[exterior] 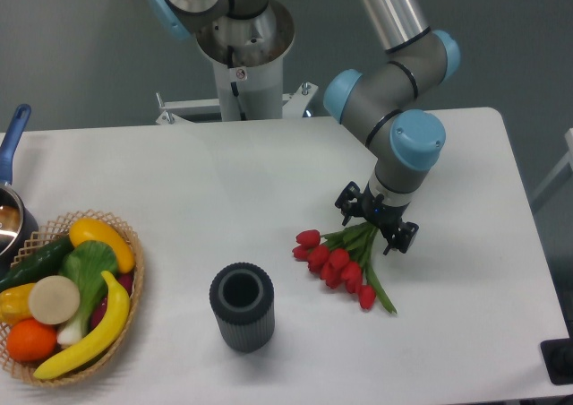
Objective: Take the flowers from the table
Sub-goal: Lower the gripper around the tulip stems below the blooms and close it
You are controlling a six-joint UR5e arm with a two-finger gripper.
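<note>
I have the gripper (376,223) low over the table (269,172), its two fingers spread apart, one on each side of the green stem end of the flowers (345,260); from this fixed view I cannot tell whether the fingertips touch the stems or the tabletop. The flowers lie flat on the table right of centre, red heads fanned toward the lower left and one long stem trailing down to the right. The arm (394,82) drops in from the top of the picture and bends at its blue-capped joints just above the gripper. In front of the flowers and to their left I see a dark ribbed cup (242,306) standing upright, well apart from them. At the far left edge sits a woven basket (125,288) of fruit and vegetables, with a pot (11,217) and its blue handle behind it.
</note>
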